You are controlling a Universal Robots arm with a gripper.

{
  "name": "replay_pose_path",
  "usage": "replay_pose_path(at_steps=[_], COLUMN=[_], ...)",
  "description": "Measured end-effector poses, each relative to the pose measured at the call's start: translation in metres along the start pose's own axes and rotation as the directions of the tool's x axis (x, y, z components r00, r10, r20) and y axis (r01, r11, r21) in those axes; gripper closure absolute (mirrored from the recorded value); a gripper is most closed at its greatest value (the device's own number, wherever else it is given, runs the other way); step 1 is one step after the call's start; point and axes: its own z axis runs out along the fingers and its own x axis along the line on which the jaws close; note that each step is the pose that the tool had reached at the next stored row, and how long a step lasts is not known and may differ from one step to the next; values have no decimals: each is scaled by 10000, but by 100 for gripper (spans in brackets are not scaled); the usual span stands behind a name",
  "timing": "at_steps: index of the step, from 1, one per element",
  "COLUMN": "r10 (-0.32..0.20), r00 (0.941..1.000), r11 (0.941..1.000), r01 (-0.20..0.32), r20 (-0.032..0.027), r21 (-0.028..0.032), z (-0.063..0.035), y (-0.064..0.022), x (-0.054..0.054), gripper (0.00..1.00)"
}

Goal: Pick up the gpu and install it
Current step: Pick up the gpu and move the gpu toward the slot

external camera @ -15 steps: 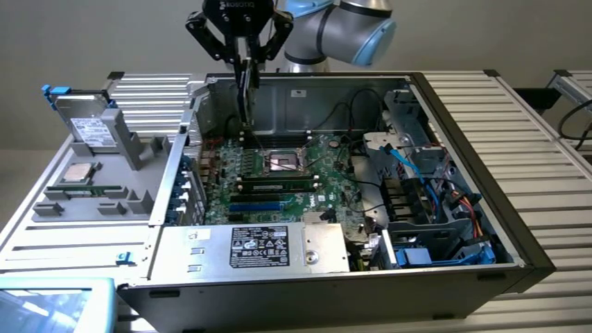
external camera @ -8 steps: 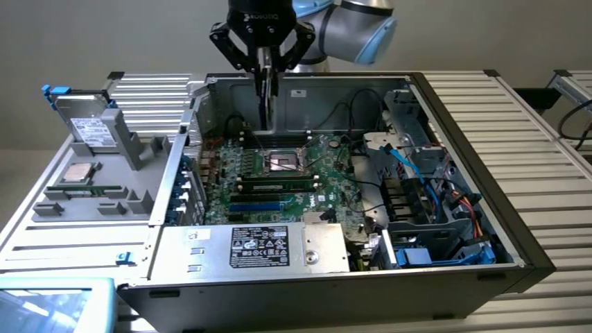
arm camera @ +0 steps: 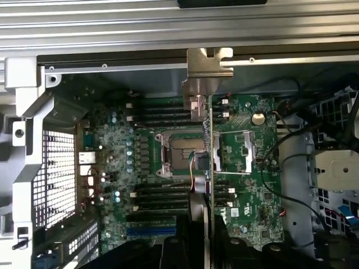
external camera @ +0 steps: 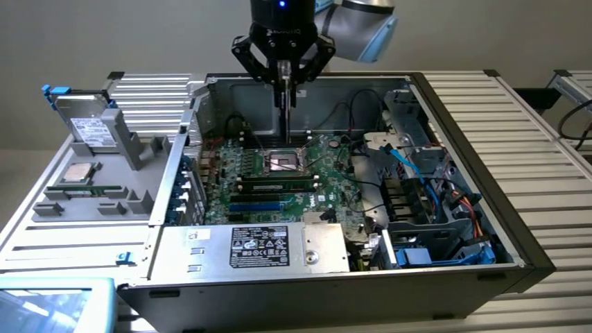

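At the exterior view's left, the grey plastic parts tray [external camera: 88, 207] sits beside the open black metal computer case [external camera: 486, 170]. In the middle, your black two-fingered gripper [external camera: 285, 69] is clamped on the gpu [external camera: 285, 104], a thin flat green circuit card. It hangs edge-on straight below the jaws, above the green motherboard [external camera: 315, 198] and seemingly clear of it. From the wrist, its edge runs out from the grip to the narrow silver bracket [arm camera: 203, 84], crosswise to the long blue slot [arm camera: 151, 230], I judge. Further right lies a blue cable [external camera: 404, 158].
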Motion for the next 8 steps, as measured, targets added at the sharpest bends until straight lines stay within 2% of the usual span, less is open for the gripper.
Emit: replay_pose_path(at_steps=[6,8], r10=[0,0], r00=[10000,10000], r11=[10000,10000], r01=[0,0], r20=[0,-2], r21=[-7,-7], z=[71,82], y=[-30,-39], x=[-237,-287], gripper=[72,72])
